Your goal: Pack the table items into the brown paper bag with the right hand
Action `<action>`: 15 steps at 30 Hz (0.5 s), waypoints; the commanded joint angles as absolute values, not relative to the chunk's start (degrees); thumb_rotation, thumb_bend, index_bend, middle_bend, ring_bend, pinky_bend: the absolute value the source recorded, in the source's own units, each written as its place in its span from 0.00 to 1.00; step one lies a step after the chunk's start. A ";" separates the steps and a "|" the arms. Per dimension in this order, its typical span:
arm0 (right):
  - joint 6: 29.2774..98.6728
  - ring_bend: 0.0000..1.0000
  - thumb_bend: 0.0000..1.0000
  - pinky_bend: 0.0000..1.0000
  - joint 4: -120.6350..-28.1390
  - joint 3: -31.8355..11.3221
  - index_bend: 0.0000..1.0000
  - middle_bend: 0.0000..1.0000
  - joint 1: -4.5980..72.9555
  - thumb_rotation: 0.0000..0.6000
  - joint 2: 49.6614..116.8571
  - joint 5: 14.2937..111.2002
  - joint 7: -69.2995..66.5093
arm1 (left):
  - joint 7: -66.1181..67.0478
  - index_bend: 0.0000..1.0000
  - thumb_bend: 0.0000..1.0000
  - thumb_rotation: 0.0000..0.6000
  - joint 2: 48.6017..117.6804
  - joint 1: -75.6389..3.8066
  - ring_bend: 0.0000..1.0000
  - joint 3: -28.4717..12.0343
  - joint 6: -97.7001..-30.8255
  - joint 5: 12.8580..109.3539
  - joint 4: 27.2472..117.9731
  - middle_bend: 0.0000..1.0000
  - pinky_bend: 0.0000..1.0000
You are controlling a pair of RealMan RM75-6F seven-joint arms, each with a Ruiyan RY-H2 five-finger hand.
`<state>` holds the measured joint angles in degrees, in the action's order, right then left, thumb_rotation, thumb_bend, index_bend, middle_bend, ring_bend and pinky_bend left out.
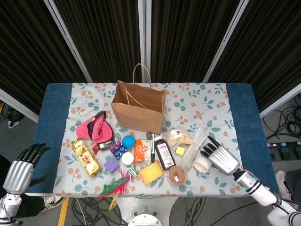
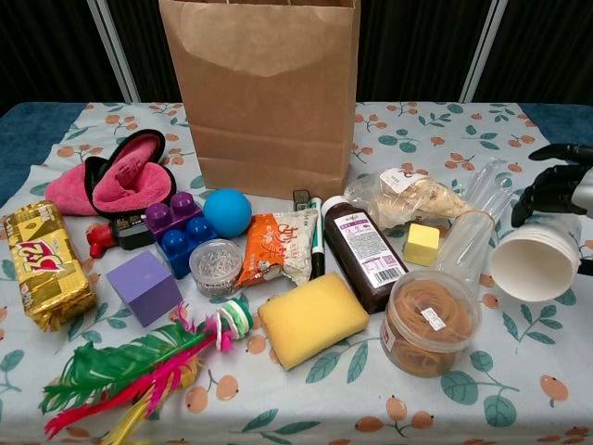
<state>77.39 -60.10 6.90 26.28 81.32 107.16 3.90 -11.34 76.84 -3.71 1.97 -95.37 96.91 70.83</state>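
The brown paper bag (image 1: 138, 107) stands upright and open at the far middle of the worktop (image 1: 216, 101); its inside cannot be seen from either view, so whether anything is packed yet I cannot tell; judging by the crowd of things lying in front of it, the packing is at or close to its start, and nearly everything is left to do.

Nearest the bag lie a blue ball (image 2: 227, 212), a pink slipper (image 2: 125, 176) to the left, a dark bottle (image 2: 363, 252) and a yellow sponge (image 2: 311, 318) nearer the front; a tub of rubber bands (image 2: 429, 321) sits to the right of the sponge.

Further right, the white paper cup (image 2: 536, 262) is tipped with its mouth toward the camera; the right robot hand (image 1: 221, 158) lies over it, dark fingers (image 2: 553, 188) curled on its upper side, apparently gripping it; the cup looks to be lifting off the cloth, though that is a judgement.

The left robot hand (image 1: 21, 170) hangs off the near-left edge, fingers spread, holding nothing.
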 commanded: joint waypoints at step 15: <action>73.79 0.29 0.25 0.13 -98.51 -23.15 0.59 0.46 41.20 1.00 76.84 79.92 12.44 | -12.42 0.26 0.11 1.00 75.65 -3.68 0.17 2.70 -95.06 97.40 71.89 0.27 0.25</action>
<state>78.14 -93.57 -15.12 35.14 73.82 89.17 8.54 -12.41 75.66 -3.68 2.71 -95.07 97.39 71.89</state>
